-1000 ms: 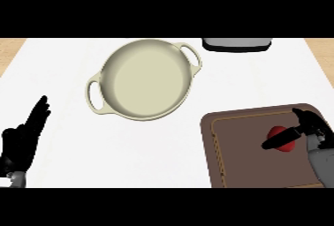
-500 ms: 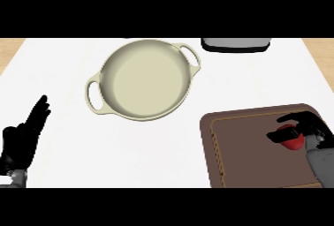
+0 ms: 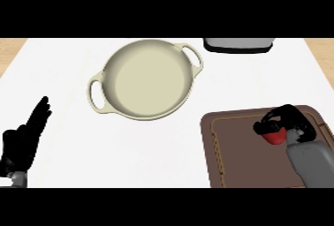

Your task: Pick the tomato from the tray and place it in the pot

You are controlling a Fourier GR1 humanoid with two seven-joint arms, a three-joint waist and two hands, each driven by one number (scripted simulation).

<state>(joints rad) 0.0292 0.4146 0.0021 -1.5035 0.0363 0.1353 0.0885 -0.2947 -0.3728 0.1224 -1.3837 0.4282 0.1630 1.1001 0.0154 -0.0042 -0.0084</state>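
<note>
1. Right hand (image 3: 290,121) over the right part of the brown tray (image 3: 231,152), fingers and thumb curled round the red tomato (image 3: 275,137); only the tomato's lower red part visible under the black fingers.
2. Tomato within the tray's outline, toward its upper right; whether touching the tray floor or lifted clear of it, impossible to tell from this steep angle.
3. Grey right forearm (image 3: 314,163) entering from the lower right edge, lying across the tray's right side.
4. Cream pot (image 3: 146,79) with two loop handles on the white counter (image 3: 130,150), up and to the left of the tray, well apart from the tomato; pale interior bare.
5. Left hand (image 3: 23,139) at the lower left edge, open, fingers straight and pointing up the view, holding nothing, resting well apart from pot and tray.
6. Dark-based grey object (image 3: 238,44) at the counter's far edge, right of the pot, cut off at the top; kind not identifiable.
</note>
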